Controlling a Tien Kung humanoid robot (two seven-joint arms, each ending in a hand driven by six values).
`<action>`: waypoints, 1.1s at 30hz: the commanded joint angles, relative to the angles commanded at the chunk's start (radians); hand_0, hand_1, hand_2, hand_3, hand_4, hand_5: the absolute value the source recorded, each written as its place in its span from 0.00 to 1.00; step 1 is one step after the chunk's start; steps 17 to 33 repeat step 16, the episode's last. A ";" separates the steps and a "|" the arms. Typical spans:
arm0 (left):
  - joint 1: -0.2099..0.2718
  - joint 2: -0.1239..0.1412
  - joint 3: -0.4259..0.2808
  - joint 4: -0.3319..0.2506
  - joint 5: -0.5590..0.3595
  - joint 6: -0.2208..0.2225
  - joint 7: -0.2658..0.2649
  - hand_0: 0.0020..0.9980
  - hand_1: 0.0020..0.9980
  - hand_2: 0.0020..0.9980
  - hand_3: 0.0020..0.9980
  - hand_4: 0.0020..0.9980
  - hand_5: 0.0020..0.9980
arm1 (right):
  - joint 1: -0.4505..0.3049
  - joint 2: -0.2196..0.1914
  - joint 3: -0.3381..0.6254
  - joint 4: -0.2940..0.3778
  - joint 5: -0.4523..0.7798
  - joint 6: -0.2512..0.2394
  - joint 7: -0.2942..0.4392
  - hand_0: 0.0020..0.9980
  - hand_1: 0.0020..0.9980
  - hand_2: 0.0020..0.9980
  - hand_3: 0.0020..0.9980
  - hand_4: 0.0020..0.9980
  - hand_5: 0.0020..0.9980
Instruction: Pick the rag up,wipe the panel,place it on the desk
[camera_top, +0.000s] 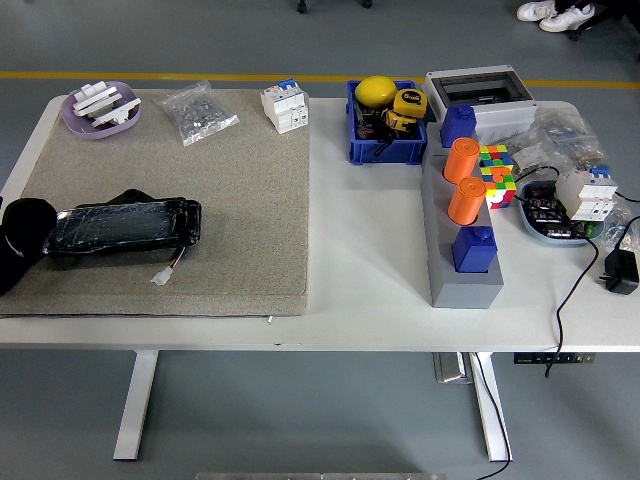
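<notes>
White tabletop (370, 280), left half under a coarse beige mat (240, 220), grey floor beyond. Near edge bare.

Left hand (22, 240) not in view. Can't tell if it is spread or closed. Right hand not in view.

Panel (125, 225), black and flat with a glossy film, lies lengthwise just right of a dark soft lump, its end touching or nearly touching it. A short wire with a white plug (163, 275) trails from its near right corner.

Rag (130, 197): probably the dark soft lump at the mat's left edge. Partly out of view, not certain.

Handling, as a judgement: the rag is light and limp, so it should bunch under a pinch. Take the lump from above. The panel is stiff with a slick film and may slide on the mat when wiped.

Farther from the rag: purple dish (100, 108), bag of small parts (198, 110), white breaker (284, 105). Far right of the rag: blue bin (385, 130), grey block (462, 250) with orange cylinders (465, 180).
</notes>
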 joint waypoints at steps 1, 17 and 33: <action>0.002 -0.001 0.000 -0.001 0.000 0.000 0.000 0.71 0.67 0.61 0.57 0.77 0.16 | 0.000 0.000 -0.001 0.000 0.000 0.000 0.000 0.73 0.57 0.72 0.75 1.00 0.60; 0.028 -0.001 -0.005 -0.025 -0.016 0.002 -0.016 0.70 0.68 0.61 0.58 0.76 0.15 | 0.004 -0.008 -0.033 0.000 0.007 0.002 -0.001 0.73 0.57 0.72 0.75 1.00 0.60; 0.028 -0.001 -0.005 -0.025 -0.016 0.002 -0.016 0.70 0.68 0.61 0.58 0.76 0.15 | 0.004 -0.008 -0.033 0.000 0.007 0.002 -0.001 0.73 0.57 0.72 0.75 1.00 0.60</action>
